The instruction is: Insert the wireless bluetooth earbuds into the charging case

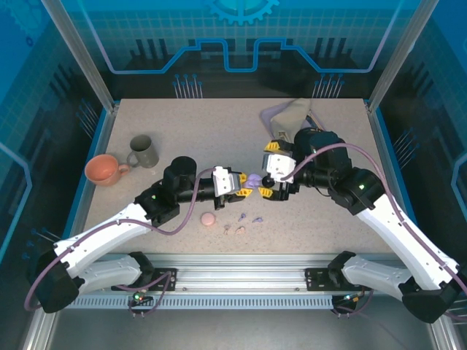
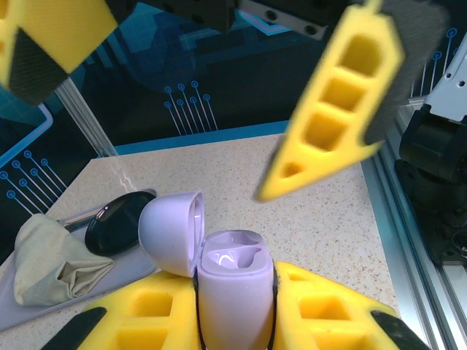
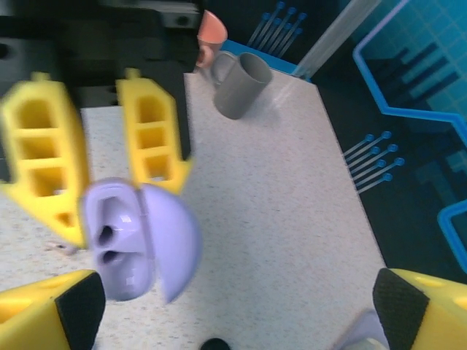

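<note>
My left gripper (image 1: pixel 248 187) is shut on the base of a lavender charging case (image 1: pixel 253 179), holding it above the table with its lid (image 2: pixel 171 232) swung open. The case (image 2: pixel 233 281) stands between the yellow fingers (image 2: pixel 328 306), and its two wells hold nothing. My right gripper (image 1: pixel 268 170) is wide open beside the case (image 3: pixel 117 244), one finger on each side of it and touching nothing. Its pads (image 3: pixel 76 310) sit at the bottom corners of the right wrist view. Several tiny earbuds (image 1: pixel 243 216) lie loose on the table in front of the grippers.
A closed pink case (image 1: pixel 208 219) rests near the earbuds. A black case (image 2: pixel 117 222) and a beige cloth (image 2: pixel 51 262) lie on a grey mat (image 1: pixel 281 115) at the back. A grey mug (image 1: pixel 144 151) and an orange cup (image 1: pixel 104 169) stand at the left.
</note>
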`<state>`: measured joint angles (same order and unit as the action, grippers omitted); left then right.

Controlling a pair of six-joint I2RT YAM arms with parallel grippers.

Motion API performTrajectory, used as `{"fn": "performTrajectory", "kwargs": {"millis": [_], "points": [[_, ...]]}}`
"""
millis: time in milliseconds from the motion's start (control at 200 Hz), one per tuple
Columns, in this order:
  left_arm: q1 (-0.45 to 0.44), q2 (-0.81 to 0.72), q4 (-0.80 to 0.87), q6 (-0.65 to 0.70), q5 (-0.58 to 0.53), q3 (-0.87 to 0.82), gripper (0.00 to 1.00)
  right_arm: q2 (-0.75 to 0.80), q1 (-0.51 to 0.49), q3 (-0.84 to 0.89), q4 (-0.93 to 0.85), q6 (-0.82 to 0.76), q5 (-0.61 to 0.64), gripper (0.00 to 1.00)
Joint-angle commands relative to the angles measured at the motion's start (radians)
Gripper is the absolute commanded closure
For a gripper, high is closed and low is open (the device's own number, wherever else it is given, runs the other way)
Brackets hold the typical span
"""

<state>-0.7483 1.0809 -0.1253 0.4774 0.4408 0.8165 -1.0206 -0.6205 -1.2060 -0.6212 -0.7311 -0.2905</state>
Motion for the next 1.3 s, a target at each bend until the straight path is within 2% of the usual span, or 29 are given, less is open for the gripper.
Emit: {"fn": "performTrajectory", "kwargs": {"millis": [0,230,355,435,500,905,965,1171,1296], "points": [[-0.008,-0.018,-0.022,0.009,0.001,-0.011,1.00,0.063,0.011,0.012,-0.062,-0.026,-0.081,0.00],[-0.007,-0.031,-0.046,0.026,-0.002,-0.030,1.00,0.089,0.017,0.016,-0.068,0.007,-0.028,0.00],[-0.007,-0.044,-0.089,0.033,-0.025,-0.058,1.00,0.110,0.028,0.050,0.003,0.105,0.068,0.00],[-0.008,-0.049,-0.106,0.039,-0.037,-0.069,1.00,0.126,0.035,0.081,0.072,0.221,0.194,0.00],[-0.008,-0.054,-0.115,0.050,-0.039,-0.078,1.00,0.135,0.049,0.093,0.085,0.314,0.247,0.00],[-0.008,-0.119,-0.259,0.115,-0.087,-0.197,1.00,0.113,0.092,0.157,-0.015,0.821,0.251,0.00],[-0.008,-0.128,-0.261,0.122,-0.105,-0.206,1.00,0.099,0.092,0.175,-0.029,0.896,0.241,0.03],[-0.001,-0.136,-0.255,0.123,-0.175,-0.233,1.00,-0.001,0.092,0.225,-0.055,1.204,0.166,0.21],[0.027,-0.142,-0.269,0.082,-0.174,-0.258,1.00,-0.104,0.084,0.250,-0.076,1.388,0.151,0.30]]}}
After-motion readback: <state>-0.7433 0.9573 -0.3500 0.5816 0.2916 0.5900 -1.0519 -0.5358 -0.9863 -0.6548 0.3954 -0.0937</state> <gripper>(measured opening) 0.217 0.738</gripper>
